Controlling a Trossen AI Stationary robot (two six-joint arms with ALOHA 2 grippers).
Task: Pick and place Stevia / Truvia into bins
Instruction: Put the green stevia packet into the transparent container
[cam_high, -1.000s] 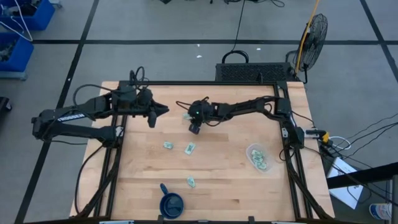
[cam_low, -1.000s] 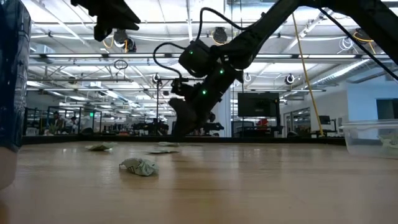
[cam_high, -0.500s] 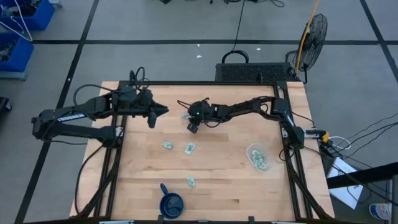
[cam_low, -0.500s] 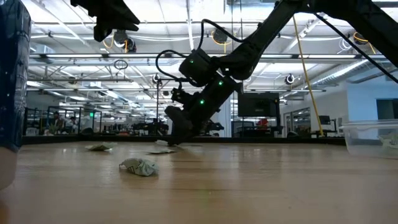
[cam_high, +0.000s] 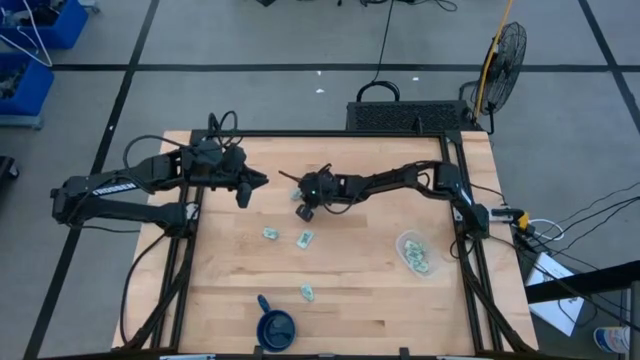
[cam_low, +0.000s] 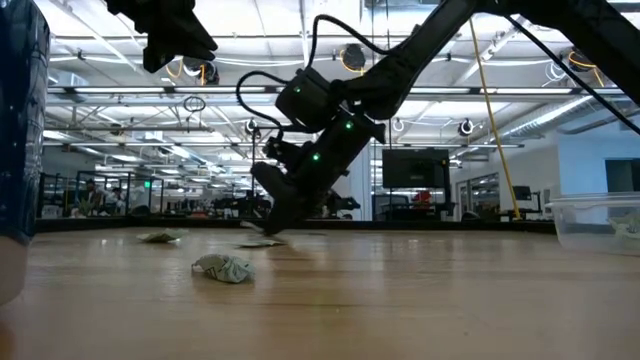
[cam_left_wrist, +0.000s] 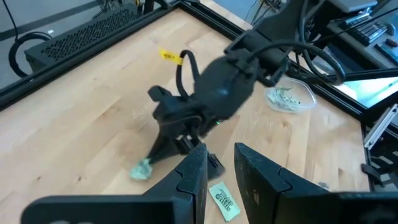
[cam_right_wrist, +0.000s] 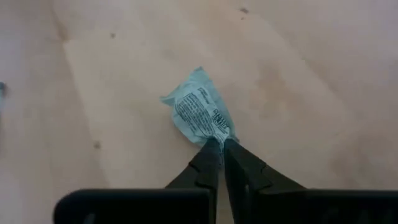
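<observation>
My right gripper (cam_high: 302, 212) is down at the table's middle, shut on a pale green sachet (cam_right_wrist: 199, 112). The same sachet shows beside its tip in the left wrist view (cam_left_wrist: 142, 169). My left gripper (cam_high: 258, 180) hangs above the table's far left part, open and empty. Three more sachets (cam_high: 270, 234) (cam_high: 305, 238) (cam_high: 307, 292) lie flat on the wood. The clear bin (cam_high: 415, 252) stands at the right and holds several sachets. My right gripper pinches the sachet's near corner (cam_right_wrist: 216, 135) between its two fingertips (cam_right_wrist: 208, 155). The fingers come slanting down from the table's right side. The crumpled sachet spreads out ahead of the fingers, low over the wood; whether it rests on it I cannot tell.
A dark blue mug (cam_high: 275, 325) stands near the front edge. A black frame (cam_high: 190, 215) runs along the table's sides. Bare wood lies between the loose sachets and the bin.
My right gripper has gone a little toward the table's left edge and lower, its tip now close to the wood. My left arm has sunk slightly.
</observation>
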